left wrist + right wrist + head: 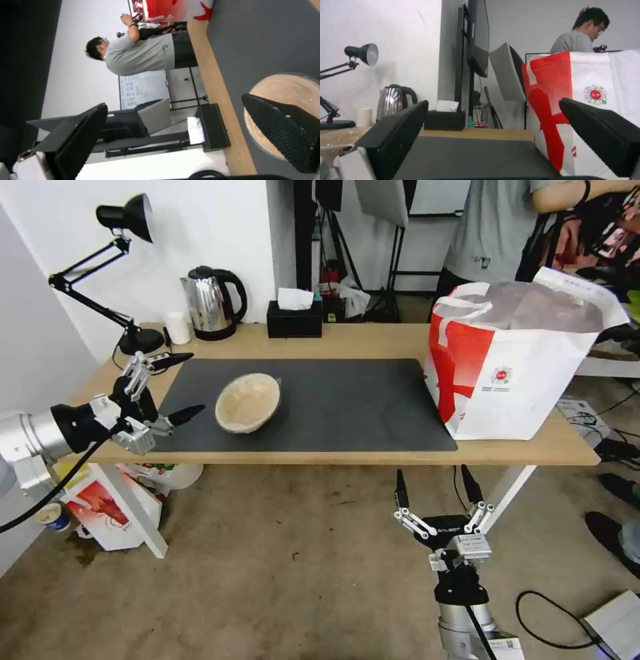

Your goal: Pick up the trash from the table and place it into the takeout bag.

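Obscured and cropped items noted.
Takeout bag (520, 380) interior contents indiscernible under translucent plastic; its logo (501, 376) text too small to read. Tan paper bowl (286, 92) partly hidden behind left gripper (173, 130) finger, cut by frame edge.

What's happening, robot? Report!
Left gripper jaws open beside tan bowl. Right gripper open, low before table. Takeout bag upright, path clear.

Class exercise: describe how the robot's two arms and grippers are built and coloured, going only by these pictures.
Both arms are silver metal cylinders ending in black wrist sections, with a black cable running along each. The left gripper and right gripper have silver-white linkages carrying two long, tapered black fingers with finely textured inner pads. The right gripper's black body bears white GALBOT lettering.
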